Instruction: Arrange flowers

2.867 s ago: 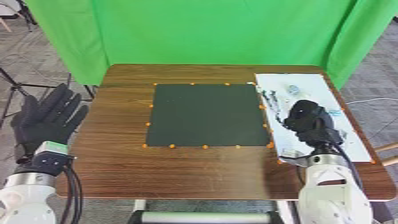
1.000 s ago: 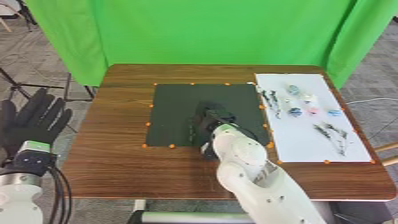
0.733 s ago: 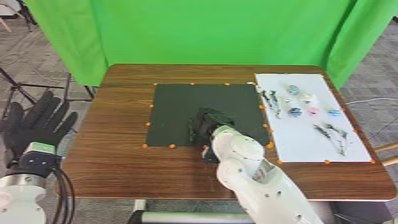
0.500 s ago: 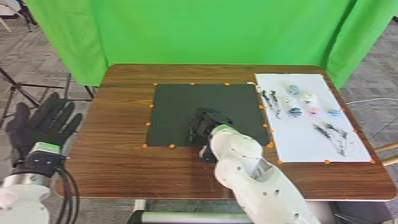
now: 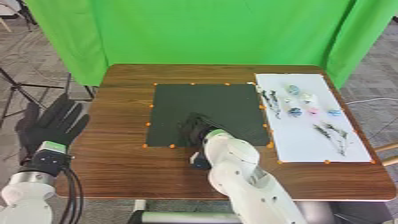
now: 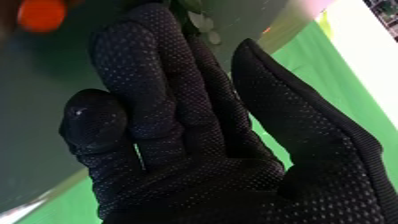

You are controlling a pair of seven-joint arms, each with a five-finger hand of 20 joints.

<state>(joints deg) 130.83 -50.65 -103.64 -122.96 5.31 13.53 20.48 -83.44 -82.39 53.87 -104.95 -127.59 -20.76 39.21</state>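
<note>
Over the lower middle of the dark green mat [image 5: 209, 100] is my right hand [image 5: 197, 126] in the head view. In the right wrist view the same hand [image 6: 195, 185] is open, its fingers loosely extended and the thumb apart from them. Green leaves [image 6: 200, 22] show behind the fingertips, partly hidden by them. My left hand [image 5: 49, 125] is open, left of the table. On the white sheet [image 5: 298, 145] lie a pink flower [image 5: 313, 111], a blue flower [image 5: 296, 112], a light blue one [image 5: 334, 113], a white one [image 5: 307, 98], a grey-blue one [image 5: 293, 90] and leafy sprigs [image 5: 335, 136].
Orange markers [image 5: 172, 146] run around the mat and the sheet. The brown table [image 5: 115, 170] extends to the left and front of the mat. A green curtain [image 5: 213, 35] hangs behind the table.
My right hand has gone from the white sheet leftward to the mat, then shifted slightly left and nearer. It no longer covers the sprigs on the sheet. My left hand has shifted a little.
</note>
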